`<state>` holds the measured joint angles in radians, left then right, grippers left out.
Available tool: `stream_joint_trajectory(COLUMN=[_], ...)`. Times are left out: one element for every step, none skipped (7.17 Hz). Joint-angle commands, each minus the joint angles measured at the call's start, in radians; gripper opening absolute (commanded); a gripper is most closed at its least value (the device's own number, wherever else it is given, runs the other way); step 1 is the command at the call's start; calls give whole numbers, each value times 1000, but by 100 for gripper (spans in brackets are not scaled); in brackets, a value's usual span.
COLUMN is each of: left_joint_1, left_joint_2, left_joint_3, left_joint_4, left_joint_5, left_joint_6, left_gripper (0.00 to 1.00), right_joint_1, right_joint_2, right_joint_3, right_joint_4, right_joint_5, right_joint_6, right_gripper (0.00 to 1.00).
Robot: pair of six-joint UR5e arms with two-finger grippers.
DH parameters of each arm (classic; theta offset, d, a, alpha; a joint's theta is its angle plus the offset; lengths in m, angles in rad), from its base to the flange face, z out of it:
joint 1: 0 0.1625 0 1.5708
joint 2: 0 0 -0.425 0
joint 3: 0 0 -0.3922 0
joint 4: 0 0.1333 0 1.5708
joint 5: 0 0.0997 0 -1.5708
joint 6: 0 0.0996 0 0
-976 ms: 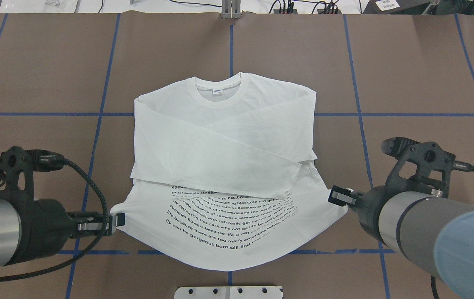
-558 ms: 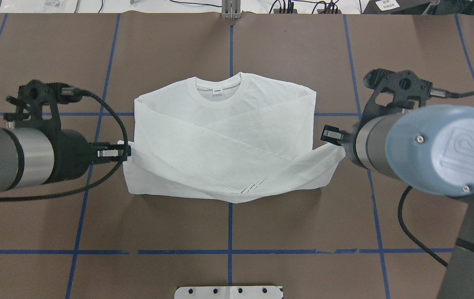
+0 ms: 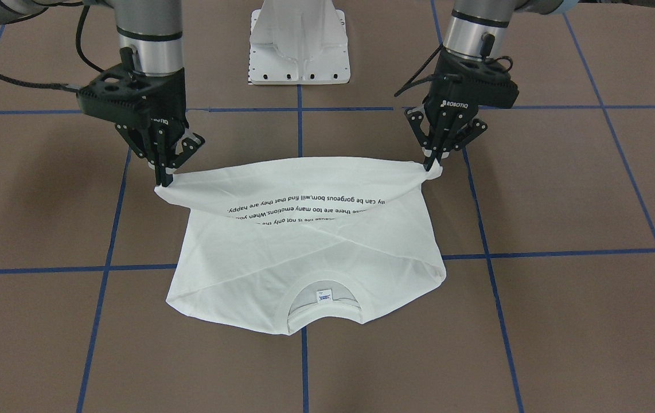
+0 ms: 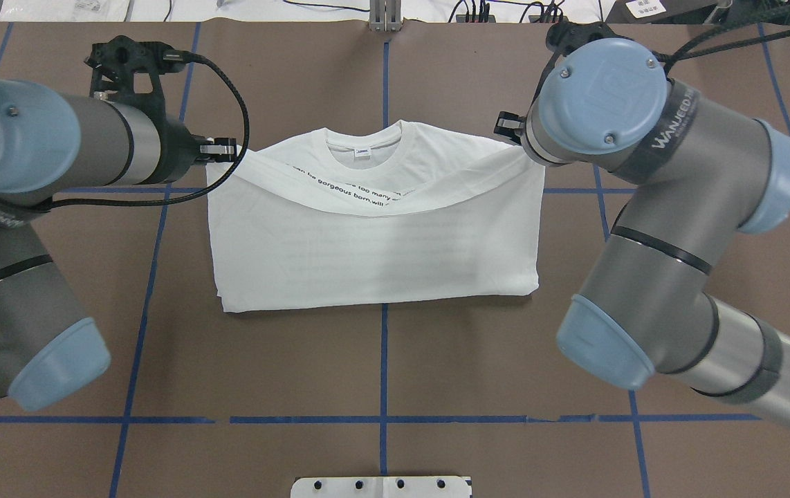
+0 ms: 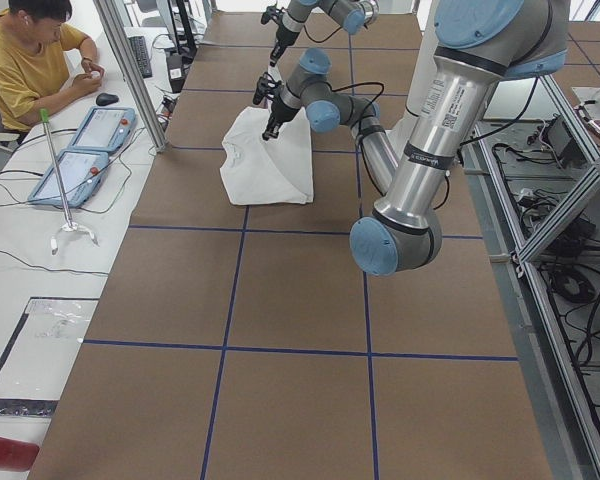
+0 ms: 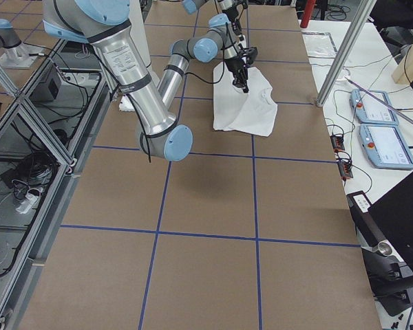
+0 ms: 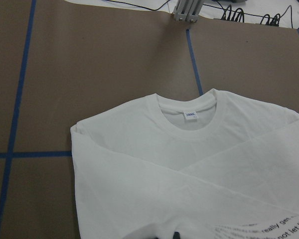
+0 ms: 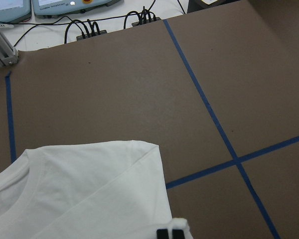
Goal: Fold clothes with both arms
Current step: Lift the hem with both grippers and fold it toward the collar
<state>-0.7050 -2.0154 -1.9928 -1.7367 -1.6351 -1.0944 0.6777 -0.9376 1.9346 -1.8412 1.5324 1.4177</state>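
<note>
In the front-facing view, the white T-shirt [image 3: 304, 258] is seen on the brown table [image 3: 562, 189] at the centre of the frame, its collar [image 3: 323, 314] toward the bottom edge. Its hem [image 3: 304, 178] is held raised. One corner is pinched by the left arm's fingers [image 3: 433, 159] right of centre, the other by the right arm's fingers [image 3: 162, 172] left of centre. Both pairs are clamped on cloth, and the hem sags between them with printed text showing.

In the overhead view, the hem is stretched across the shirt just below the collar, and the folded edge [image 4: 374, 299] runs straight across the middle. It is judged that both corners should be lowered together, level with the shoulders, so that the sag is laid flat before any release.

In the two side views the shirt is far and small, and nothing further can be told.

In the left wrist view, the neck label [image 7: 190, 115] sits above centre and serves as a mark for alignment.

In the right wrist view, a shoulder corner is seen at lower left. The held corner is best set on it, not beyond it.
</note>
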Motion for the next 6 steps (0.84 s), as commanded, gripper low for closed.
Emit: stream_joint_trajectory(left_joint_1=[-7, -7, -7, -7, -7, -5], left_joint_2=[-55, -98, -104, -105, -105, -106], left_joint_3=[277, 393, 466, 509, 519, 519], left_joint_4=[-209, -249, -298, -326, -330, -330], left_joint_5=[5, 8, 8, 8, 8, 8], left_joint_6=[8, 43, 59, 59, 59, 59], left_gripper=[0, 0, 0, 0, 0, 0], right_joint_1=[16, 28, 29, 29, 29, 28], right_joint_2=[71, 74, 78, 86, 86, 86], right_joint_3=[-243, -302, -351, -394, -420, -433], right_joint_4=[165, 219, 249, 273, 292, 295], right_joint_5=[0, 0, -1, -3, -6, -6], right_joint_6=[-29, -49, -55, -57, -57, -57], right_gripper=[0, 0, 0, 0, 0, 0])
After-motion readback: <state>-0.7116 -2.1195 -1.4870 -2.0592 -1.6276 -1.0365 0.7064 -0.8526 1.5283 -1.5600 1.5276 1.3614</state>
